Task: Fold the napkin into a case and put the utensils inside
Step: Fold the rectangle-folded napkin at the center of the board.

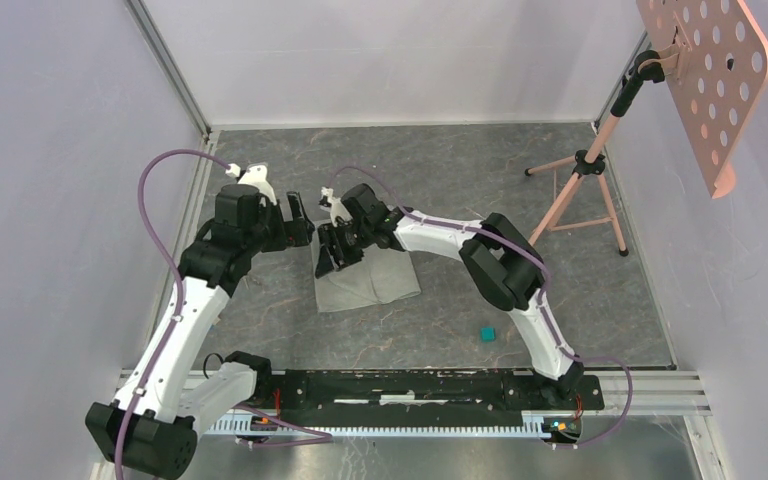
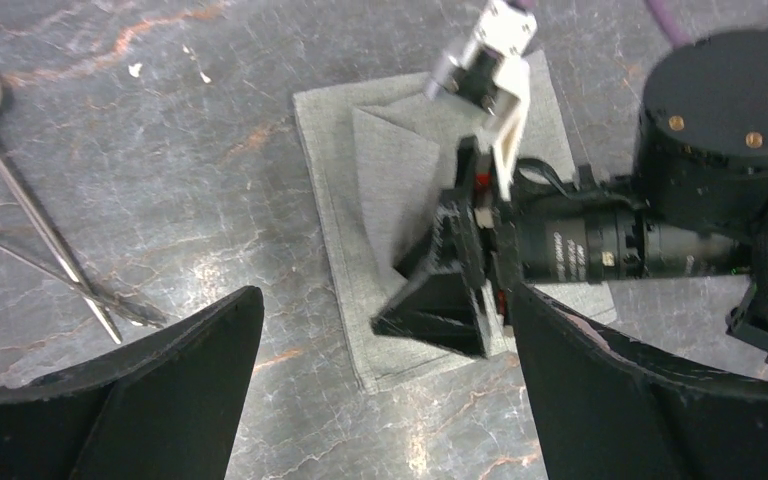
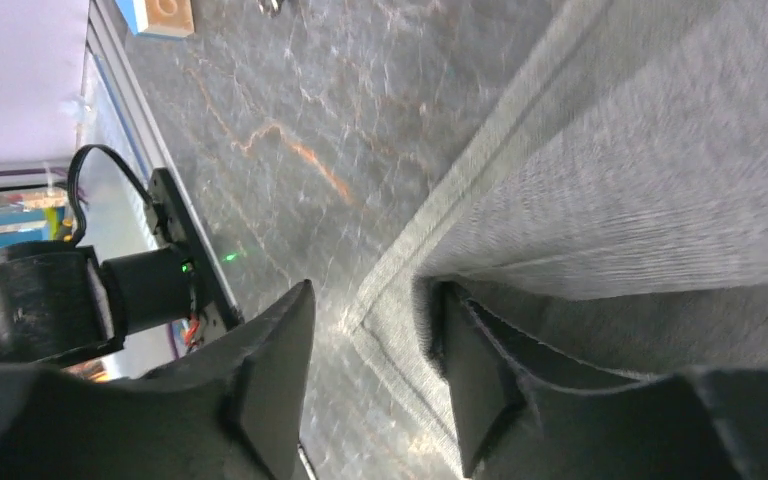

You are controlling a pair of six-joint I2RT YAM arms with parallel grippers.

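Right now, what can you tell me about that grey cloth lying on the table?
The napkin is a soft grey-green woven cloth with a stitched hem, lying flat on the dark marbled table. It is partly folded: a triangular flap lies across its top layer. The right gripper stands open over one corner, one finger seemingly on the fabric.

spoon (image 2: 30, 205) crossing fork (image 2: 135, 312), beside napkin (image 2: 360, 200)

Soft, even light; the napkin (image 3: 660, 150) blurs up close.
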